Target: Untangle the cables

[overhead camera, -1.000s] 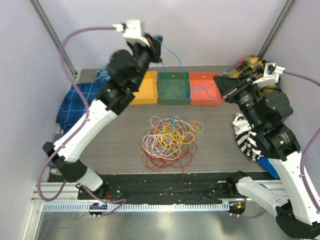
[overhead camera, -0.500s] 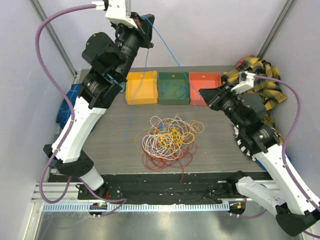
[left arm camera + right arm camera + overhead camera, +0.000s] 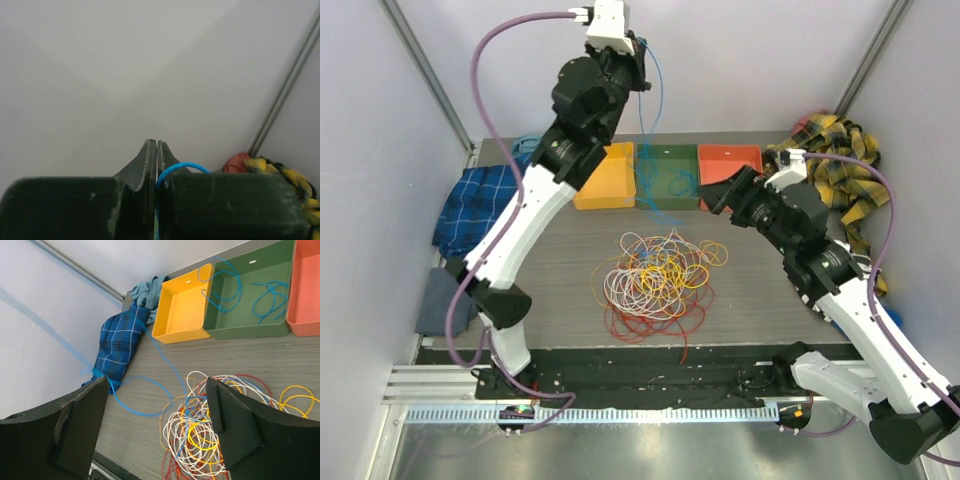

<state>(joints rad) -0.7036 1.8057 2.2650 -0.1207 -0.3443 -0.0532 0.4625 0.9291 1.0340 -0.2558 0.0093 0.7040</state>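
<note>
The left gripper (image 3: pixel 638 52) is high up by the far wall. Its jaws are pressed tight on a thin blue wire cable (image 3: pixel 651 92), which hangs down from it toward the trays. The right gripper (image 3: pixel 725 190) is lower, just in front of the trays on the right, and its jaws stand wide apart with nothing in them. In the middle of the dark grey table (image 3: pixel 550 270) lies the pile of thin wire cables (image 3: pixel 655 275), with red, orange, yellow, white and blue loops all mixed up. These cables look very light, soft and bendy, and maybe a bit slippery. A hard pull on one would likely drag the whole pile along. A good spot to pinch is probably one loop that sticks out at the edge, like the red ones on the near side. At the far side three plastic trays sit in a row. The yellow tray (image 3: pixel 182 332) is on the left, the green tray (image 3: pixel 245 331) is in the middle, and the orange-red tray (image 3: pixel 305 329) is on the right. The green one holds a few blue loops, and one blue loop lies over the rim next to the yellow one. No other cable shows in the yellow or orange-red tray.
</note>
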